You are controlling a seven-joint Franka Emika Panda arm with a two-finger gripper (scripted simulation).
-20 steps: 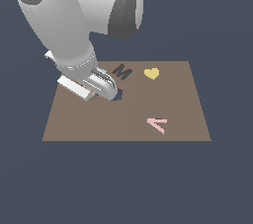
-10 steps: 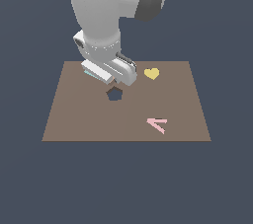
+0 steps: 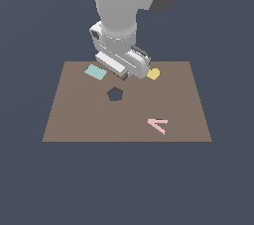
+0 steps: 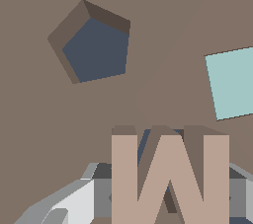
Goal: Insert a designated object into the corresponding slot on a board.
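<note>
The letter-M block (image 4: 170, 178) is seen in the wrist view clamped between the fingers of the gripper (image 4: 168, 196), which is closed on it from both sides, with a dark gap visible under the letter, so it is judged to be lifted clear of the board (image 3: 74, 120). In the exterior view the block itself is hidden behind the gripper (image 3: 125, 74), which hangs low over the far part of the board, at about 12 o'clock from the pentagon-shaped hole (image 3: 115, 94). The M-shaped slot is only partly visible in both views, the rest presumably covered by the hand, so alignment cannot be confirmed. A jam is the main risk: if the letter is rotated or offset relative to the recess, its legs would catch on the rim. The block could also be dropped into the nearby pentagon hole by mistake. The pale blue tile (image 3: 95, 72) at 10 o'clock and the yellow heart (image 3: 153, 74) at 2 o'clock could be nudged by a wide descent.
</note>
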